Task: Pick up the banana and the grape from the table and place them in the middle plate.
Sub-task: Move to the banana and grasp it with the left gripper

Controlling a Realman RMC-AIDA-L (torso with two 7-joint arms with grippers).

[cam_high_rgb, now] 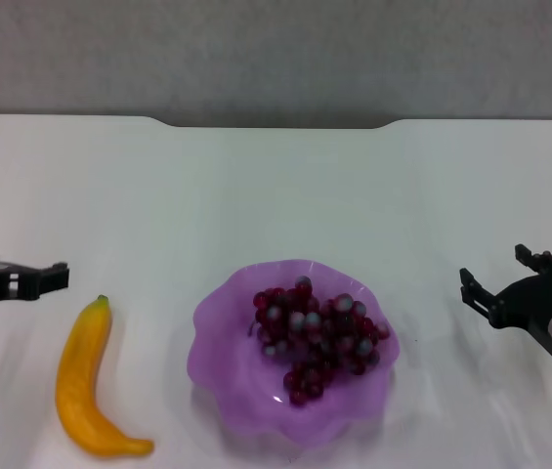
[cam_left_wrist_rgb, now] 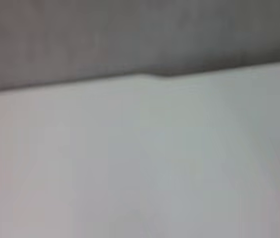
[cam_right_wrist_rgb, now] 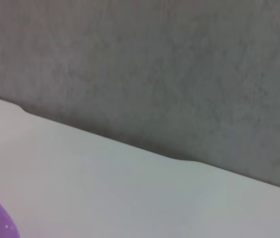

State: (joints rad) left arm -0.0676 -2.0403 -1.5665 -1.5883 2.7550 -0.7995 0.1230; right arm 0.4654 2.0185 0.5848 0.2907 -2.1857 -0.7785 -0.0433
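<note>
- So the grape [cam_high_rgb: 317, 337] bunch is sitting inside the middle plate [cam_high_rgb: 219, 322], piled toward the side nearer the right gripper. Half the job looks done to me.
- The banana [cam_high_rgb: 88, 383] lies flat on the table [cam_high_rgb: 276, 186], just beside the plate on its left-arm side, not touching the rim. Its dark green tip points away from the robot, and that tip is the part closest to the left jaws.
- The left gripper [cam_high_rgb: 53, 277] pokes in from the left edge, well above the table, fingers aimed toward the middle. The banana tip is just ahead of them and a bit nearer the robot. I can't tell how far apart the jaws stand, but nothing is between them.
- The right gripper [cam_high_rgb: 510, 276] hangs well off to the far side of the plate, jaws spread wide and empty. My guess is it's out of the way so the left arm has room.
- The left wrist view shows only bare table and the wall behind. The right wrist view catches a sliver of purple plate rim at its corner.
- The next move probably belongs to the left arm, since the banana is on its side: swing over the banana's middle, grab across the narrow width, lift over the wavy rim.
</note>
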